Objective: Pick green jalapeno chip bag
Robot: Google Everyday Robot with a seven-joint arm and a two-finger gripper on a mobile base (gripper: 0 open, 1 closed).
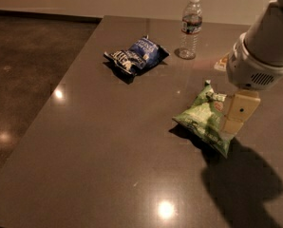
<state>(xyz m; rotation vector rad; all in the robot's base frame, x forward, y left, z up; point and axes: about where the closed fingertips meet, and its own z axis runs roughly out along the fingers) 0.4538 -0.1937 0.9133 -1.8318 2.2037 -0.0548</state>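
The green jalapeno chip bag point(201, 118) lies crinkled on the dark table point(108, 156), right of centre, with its small red-orange logo near its right side. My gripper point(234, 125) hangs from the white arm point(262, 51) at the right. Its cream tip is at the bag's right edge and overlaps it in the camera view. I cannot tell whether it touches the bag. The bag rests flat on the table.
A blue-and-black chip bag point(136, 55) lies at the back centre. A clear water bottle point(191, 27) stands upright to its right. My gripper's other finger point(222, 61) shows behind the arm. The table's left edge drops to a dark glossy floor point(27, 80).
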